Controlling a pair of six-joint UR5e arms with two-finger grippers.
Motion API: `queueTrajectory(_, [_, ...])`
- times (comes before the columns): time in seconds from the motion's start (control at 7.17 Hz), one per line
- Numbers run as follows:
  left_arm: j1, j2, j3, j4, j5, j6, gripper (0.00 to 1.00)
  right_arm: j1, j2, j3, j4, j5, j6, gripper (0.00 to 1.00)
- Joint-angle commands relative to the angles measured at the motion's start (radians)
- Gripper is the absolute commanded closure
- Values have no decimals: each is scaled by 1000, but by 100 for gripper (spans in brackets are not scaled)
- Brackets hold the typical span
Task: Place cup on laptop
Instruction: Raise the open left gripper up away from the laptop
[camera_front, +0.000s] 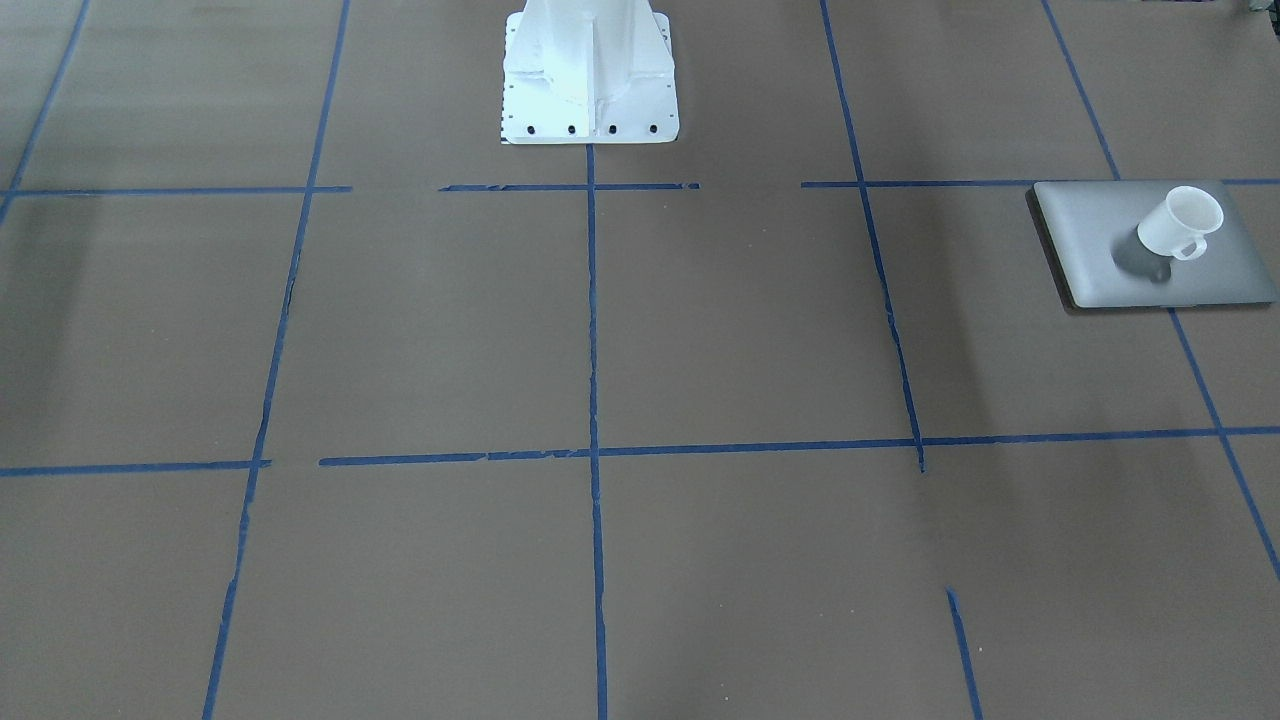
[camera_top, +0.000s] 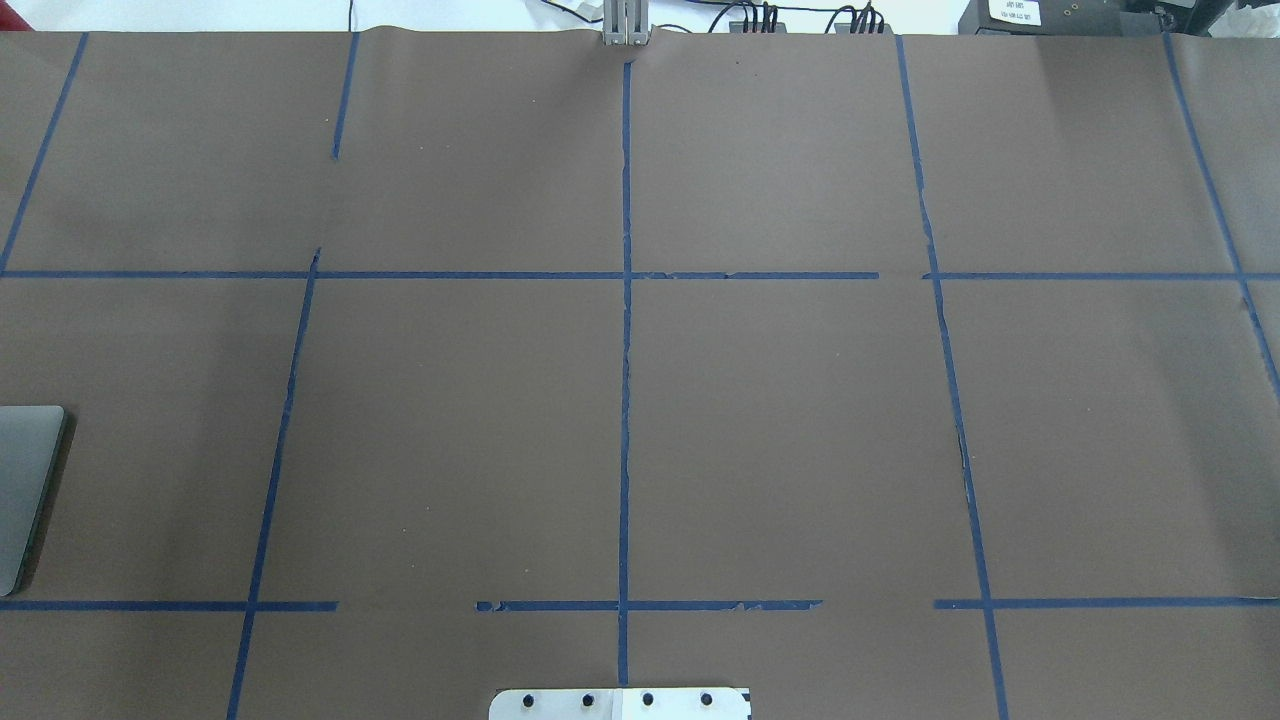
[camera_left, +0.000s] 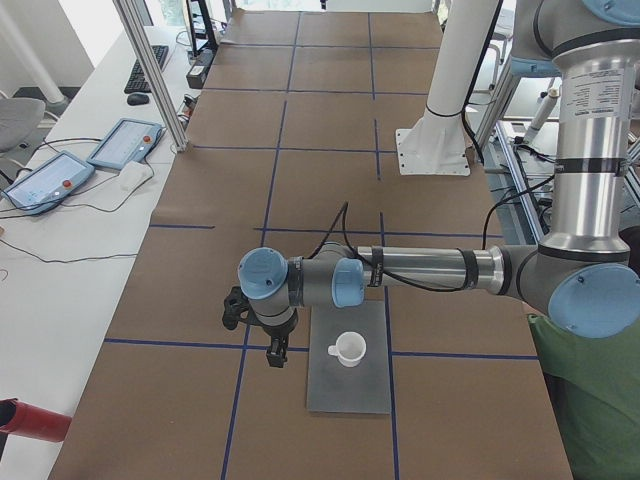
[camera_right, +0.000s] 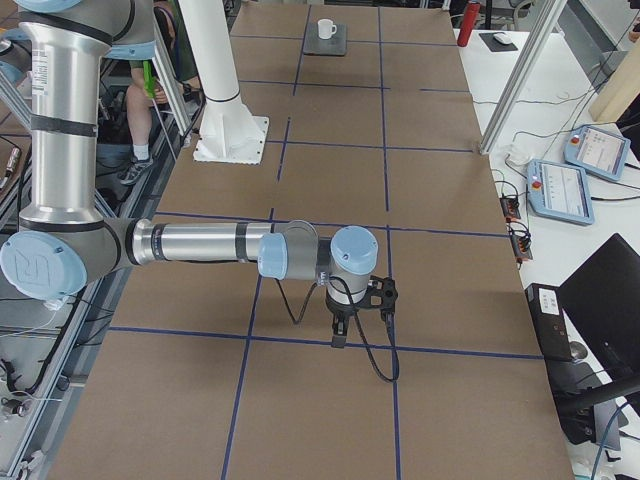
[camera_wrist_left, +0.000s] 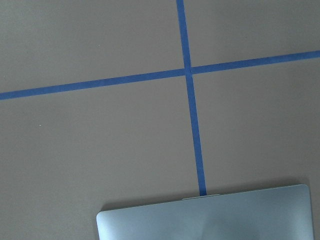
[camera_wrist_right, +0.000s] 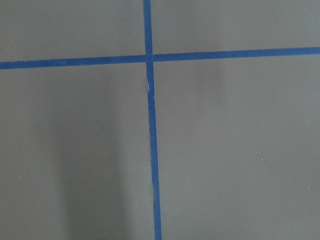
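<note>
The cup (camera_front: 1183, 222) stands upright, mouth up, on the closed lid of the laptop (camera_front: 1150, 262), with its small handle pointing off toward the lid's edge. The laptop lies flat on the brown table (camera_front: 700, 330), out at the end on the robot's left. From the overhead camera only a corner of it shows at the left edge, and the cup is out of that picture altogether.

The left gripper (camera_left: 275, 357) hangs just beside the laptop, out past the edge farther from the robot's base, over bare table. It points down and is clear of the cup, which sits free on the lid with nothing gripping it. From where I can see it, only that side-on look, I cannot tell how far its fingers are spread. Its wrist camera looks down on a crossing of blue tape (camera_wrist_left: 188, 71) and on the laptop's rounded edge at the bottom.

The right gripper (camera_right: 338, 340) is at the other end of the table, well apart from the cup and laptop. It points down over a tape line, and whether its fingers are parted I cannot tell either.
</note>
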Motion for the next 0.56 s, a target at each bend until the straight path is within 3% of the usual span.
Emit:
queueTrajectory(0.0, [-19,2,-3,-12,-11,3,0,0,0,0,0,0,0,0])
queueTrajectory(0.42, [-20,3,1,-55,-11,-4,0,0,0,0,0,0,0,0])
